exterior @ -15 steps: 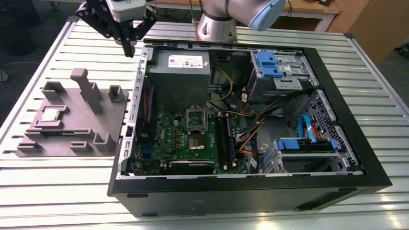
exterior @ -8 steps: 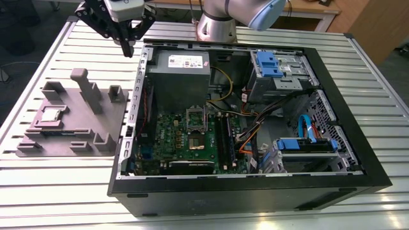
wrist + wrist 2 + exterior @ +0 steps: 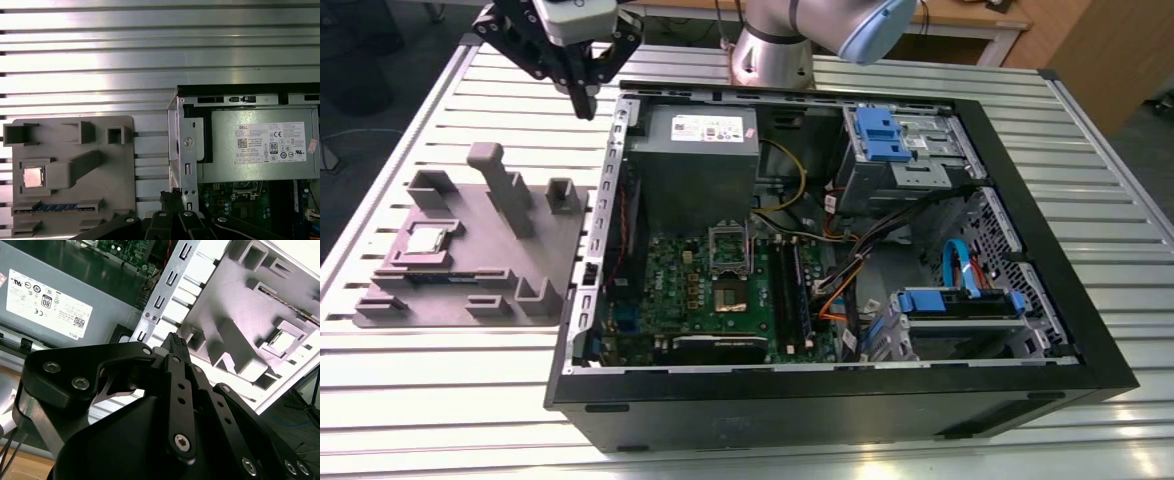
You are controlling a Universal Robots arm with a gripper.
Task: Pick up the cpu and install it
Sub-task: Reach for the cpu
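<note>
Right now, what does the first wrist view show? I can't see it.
A small silvery chip sits in a pocket of a grey tray on a ribbed metal table. Beside the tray stands an open computer case with a grey labelled box inside. The black end effector hangs empty by the case's edge.

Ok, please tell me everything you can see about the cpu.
The cpu is a small, flat, square chip with a silvery metal top. It lies flat in a square recess of the grey holder, at the exterior view's left of the open computer case. Only the holder touches it; the tool is well apart.
</note>
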